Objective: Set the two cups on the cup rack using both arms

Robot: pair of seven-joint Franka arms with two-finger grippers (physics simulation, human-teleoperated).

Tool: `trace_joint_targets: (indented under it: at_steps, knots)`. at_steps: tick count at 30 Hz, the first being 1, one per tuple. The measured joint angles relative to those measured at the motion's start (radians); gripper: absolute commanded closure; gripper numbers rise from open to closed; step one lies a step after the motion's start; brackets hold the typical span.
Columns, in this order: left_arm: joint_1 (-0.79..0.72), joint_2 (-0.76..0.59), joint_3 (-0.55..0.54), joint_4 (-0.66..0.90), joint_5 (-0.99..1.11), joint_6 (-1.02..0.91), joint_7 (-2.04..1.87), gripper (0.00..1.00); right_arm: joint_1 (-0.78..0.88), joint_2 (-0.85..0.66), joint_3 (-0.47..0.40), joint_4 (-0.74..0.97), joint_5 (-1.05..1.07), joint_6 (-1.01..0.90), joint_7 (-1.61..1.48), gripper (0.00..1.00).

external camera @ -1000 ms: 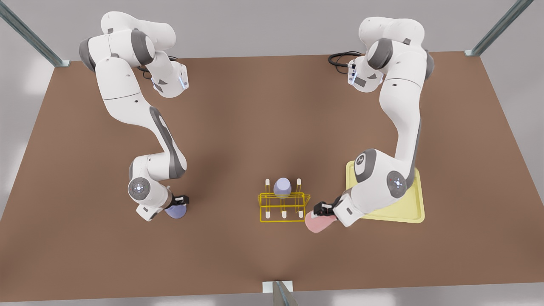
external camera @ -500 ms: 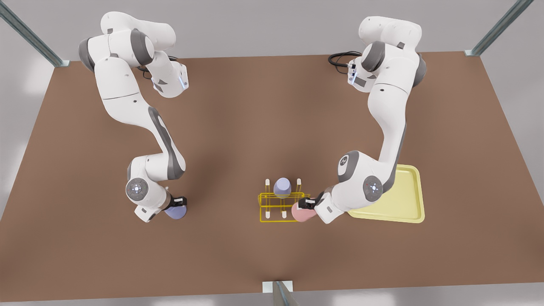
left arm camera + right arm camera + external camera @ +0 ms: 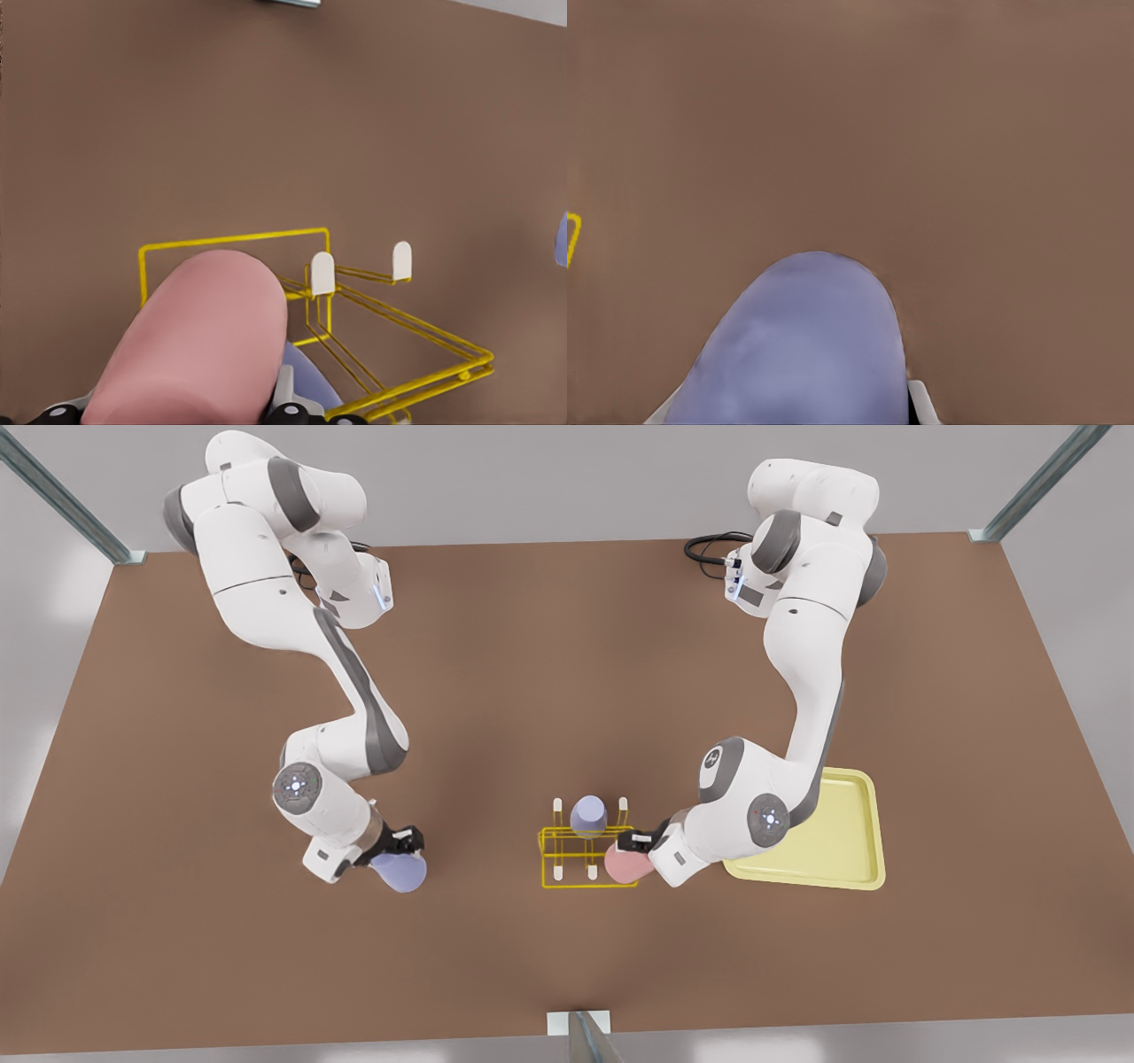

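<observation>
My left gripper (image 3: 640,841) pinches the pink cup (image 3: 623,864) over the cup rack (image 3: 587,856) corner (nearer arm); my right gripper (image 3: 400,841) grips the lavender cup (image 3: 400,871), well apart from the rack.

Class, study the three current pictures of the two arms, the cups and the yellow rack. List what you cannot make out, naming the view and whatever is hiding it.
- Front view: the peg beneath the pink cup, covered by the cup, so seating on the cup rack is unclear.
- Left wrist view: the left gripper, hidden by the pink cup and cut off by the picture's edge.
- Right wrist view: the right gripper, hidden behind the lavender cup.
</observation>
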Motion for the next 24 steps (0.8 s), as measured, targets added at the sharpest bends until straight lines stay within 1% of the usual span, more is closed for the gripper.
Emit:
trace_joint_targets:
  at_steps: [4, 10, 14, 16, 20, 24]
  knots:
    - [0.002, -0.003, 0.000, -0.001, 0.005, -0.016, -0.012, 0.00, 0.007, 0.011, 0.046, 0.076, 0.100, 0.006, 0.000, 0.17]
    - [0.002, -0.010, 0.002, 0.003, 0.050, -0.055, -0.075, 0.00, 0.047, 0.075, 0.060, 0.208, 0.312, 0.028, -0.001, 0.17]
    - [0.001, -0.011, -0.001, 0.011, 0.058, -0.067, -0.120, 0.00, 0.060, 0.139, 0.065, 0.294, 0.410, 0.037, -0.002, 0.17]
    - [0.001, -0.011, -0.004, 0.012, 0.058, -0.068, -0.139, 0.00, 0.064, 0.153, 0.078, 0.310, 0.455, 0.043, -0.002, 0.17]
    - [0.002, -0.018, -0.023, 0.033, 0.051, -0.053, -0.178, 0.00, 0.100, 0.171, 0.087, 0.316, 0.507, 0.071, -0.003, 0.17]
    - [0.054, -0.096, -0.020, 0.037, 0.083, -0.081, -0.232, 0.00, 0.159, 0.210, 0.081, 0.369, 0.524, 0.094, -0.004, 0.17]
